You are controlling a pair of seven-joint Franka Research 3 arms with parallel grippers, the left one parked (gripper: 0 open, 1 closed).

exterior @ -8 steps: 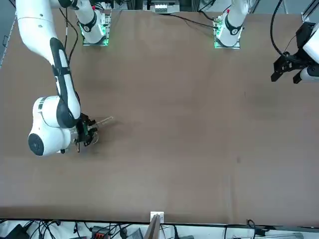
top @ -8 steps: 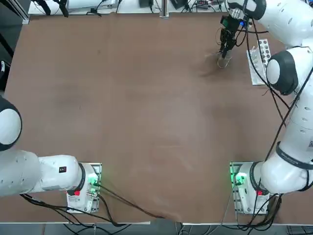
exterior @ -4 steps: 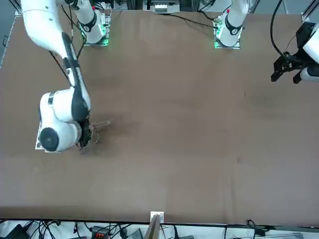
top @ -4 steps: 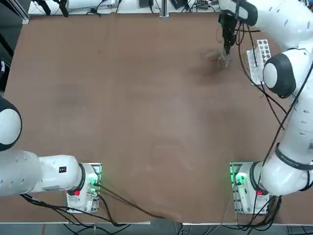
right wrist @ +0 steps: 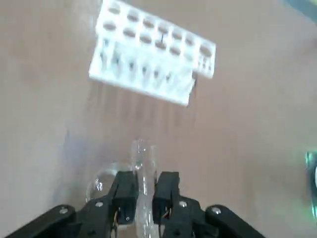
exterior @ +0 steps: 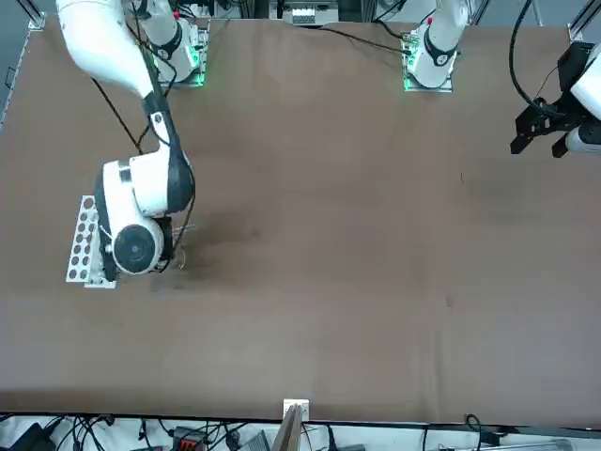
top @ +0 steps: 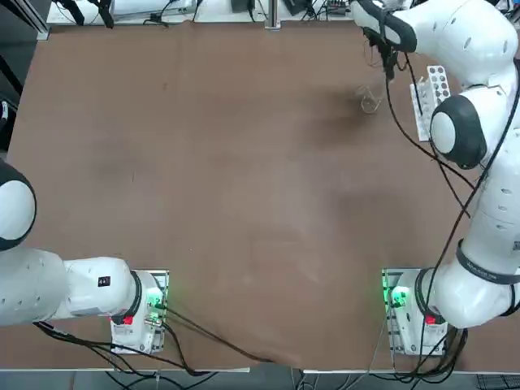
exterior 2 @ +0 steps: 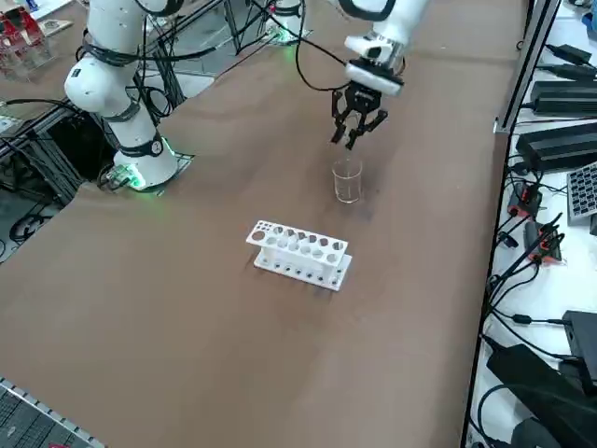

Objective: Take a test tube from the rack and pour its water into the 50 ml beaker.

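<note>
In the right side view, the brown counter (exterior 2: pixel 187 355) fills the near part of the frame, running down to a grey grille (exterior 2: pixel 37 420) in the lower left corner. The white rack (exterior 2: pixel 300 259) stands on it near the middle, two-tiered, its rows of round holes facing up. Black boxes and cables (exterior 2: pixel 550 411) lie along the right edge, on a white strip beyond the counter's border. Farther back, right of centre in the upper half, the clear 50 ml beaker (exterior 2: pixel 347 182) stands upright, well apart from the rack. Just past it, the right pincer (exterior 2: pixel 343 141) hangs in the air near the beaker. The right wrist view shows it clamped on the test tube (right wrist: pixel 144 198), whose clear rounded end pokes out beyond both fingertips; the water in it is too faint to make out. Farther up, the white right arm (exterior 2: pixel 396 23) leaves through the top edge.
</note>
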